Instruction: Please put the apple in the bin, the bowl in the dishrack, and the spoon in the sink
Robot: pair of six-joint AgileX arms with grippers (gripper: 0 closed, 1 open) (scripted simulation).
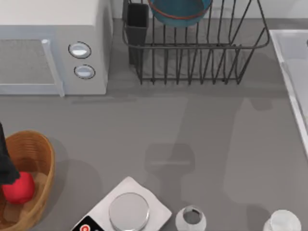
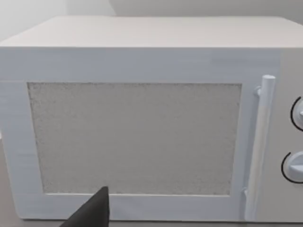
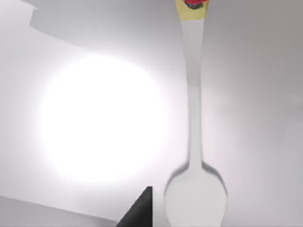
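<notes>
The red apple (image 1: 19,187) lies inside the woven bin (image 1: 36,149) at the table's front left. A dark part of my left gripper (image 1: 6,163) hangs at the left edge, just above the apple; whether it touches the apple I cannot tell. The teal bowl (image 1: 179,12) with its reddish rim rests in the wire dishrack (image 1: 192,48) at the back. In the right wrist view the spoon (image 3: 194,142) lies flat on the pale floor of the sink (image 3: 94,132). A dark tip of my right gripper (image 3: 139,210) shows beside the spoon's scoop, apart from it.
A white microwave (image 1: 53,48) stands at the back left and faces the left wrist camera (image 2: 142,137). A scale with a round metal plate (image 1: 129,211) and two clear jars (image 1: 190,217) (image 1: 283,222) line the front edge. The sink's rim (image 1: 284,62) runs along the right side.
</notes>
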